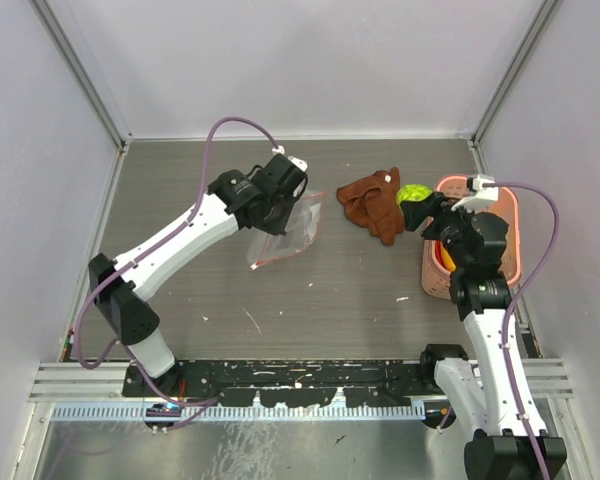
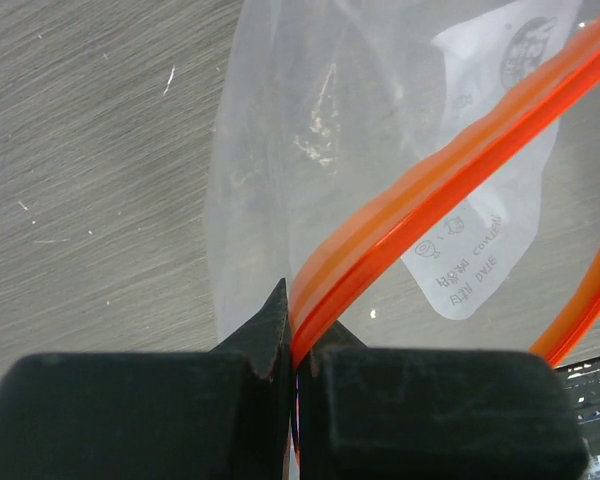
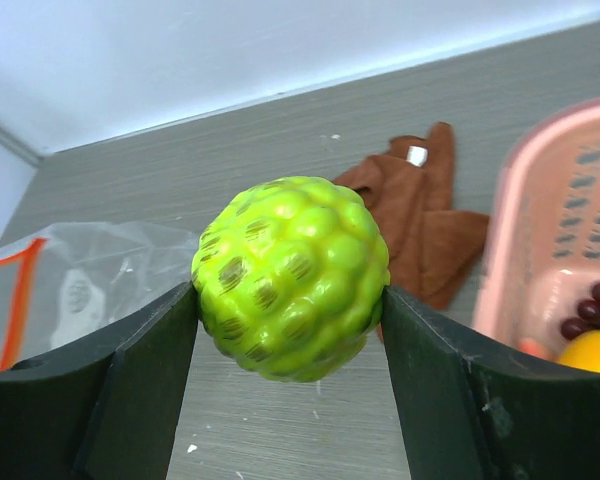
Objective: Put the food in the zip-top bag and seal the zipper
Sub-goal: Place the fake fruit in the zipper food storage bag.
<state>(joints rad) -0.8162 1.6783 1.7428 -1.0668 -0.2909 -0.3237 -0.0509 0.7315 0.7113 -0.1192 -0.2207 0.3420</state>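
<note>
Now R tool [image 3: 288, 300] grips ball [image 3: 290, 270]; L tool [image 2: 296, 352] pinches zipper [image 2: 432, 198].

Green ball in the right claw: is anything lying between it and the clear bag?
Yes: the brown cloth lies on the table between the green ball and the bag. The ball looks lifted, so it could probably pass over the cloth.

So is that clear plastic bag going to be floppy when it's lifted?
Probably floppy: the bag looks thin and wrinkled where the left gripper pinches its orange zipper. Likely light and slippery too, being glossy film.
</note>
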